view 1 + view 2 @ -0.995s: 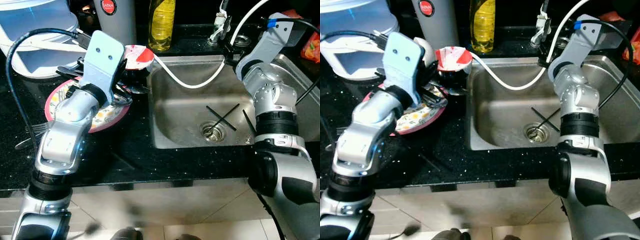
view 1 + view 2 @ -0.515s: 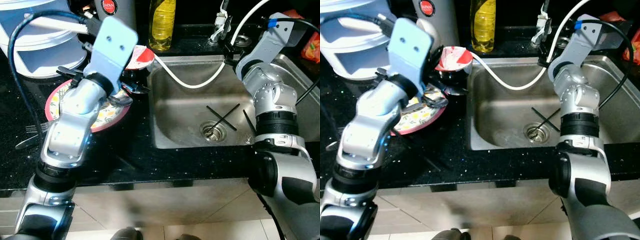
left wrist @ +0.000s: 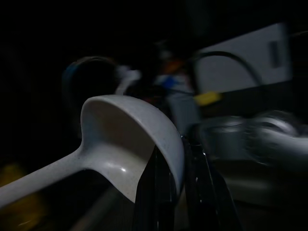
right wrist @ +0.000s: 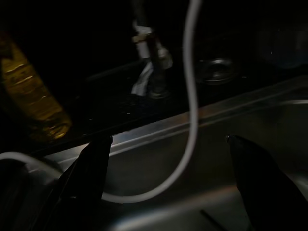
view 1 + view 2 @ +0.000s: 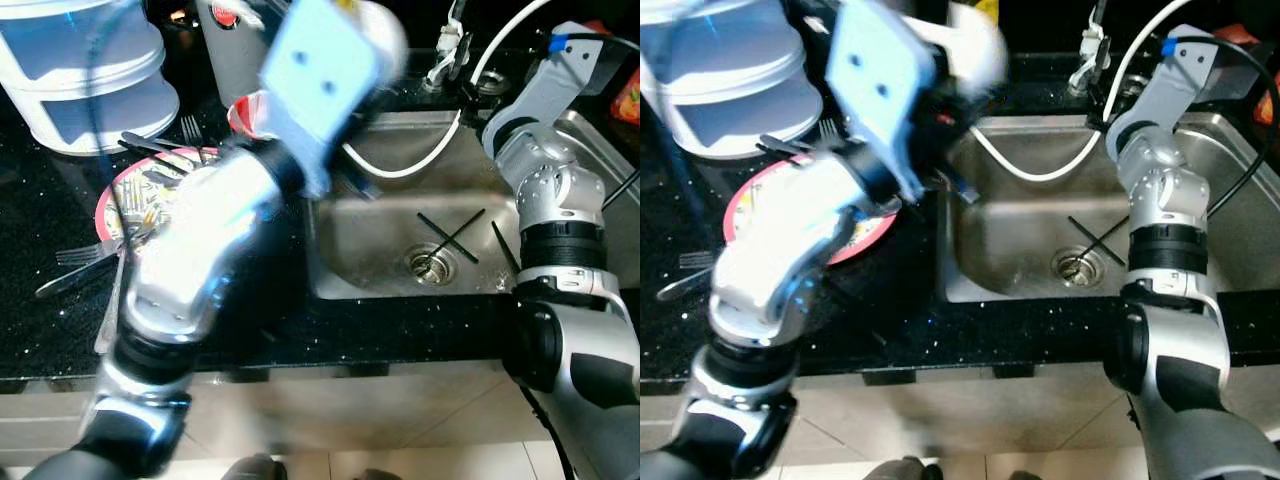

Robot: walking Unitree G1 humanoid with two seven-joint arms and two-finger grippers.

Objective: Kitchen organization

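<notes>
My left gripper [image 3: 175, 161] is shut on a white ceramic soup spoon [image 3: 122, 139], whose bowl rests against the black fingers. In the eye views the left arm [image 5: 210, 230] is blurred and reaches up over the sink's back left corner, with the spoon as a white smear [image 5: 375, 45]. A red-rimmed patterned plate [image 5: 105, 205] lies on the black counter with forks [image 5: 75, 255] beside it. A red and white bowl [image 5: 240, 112] sits behind the plate. My right gripper [image 4: 167, 142] stands open above the sink's back edge, near the white hose [image 4: 190, 86].
The steel sink [image 5: 370, 235] holds crossed black chopsticks [image 5: 450, 235] by the drain. A white stacked container [image 5: 80, 80] and a steel flask [image 5: 225, 45] stand at the back left. The tap [image 5: 445, 55] and a yellow bottle [image 4: 29, 96] are behind the sink.
My left arm has lifted off the plate and swung right and up toward the sink, carrying the white spoon. The right arm has stayed in place.
</notes>
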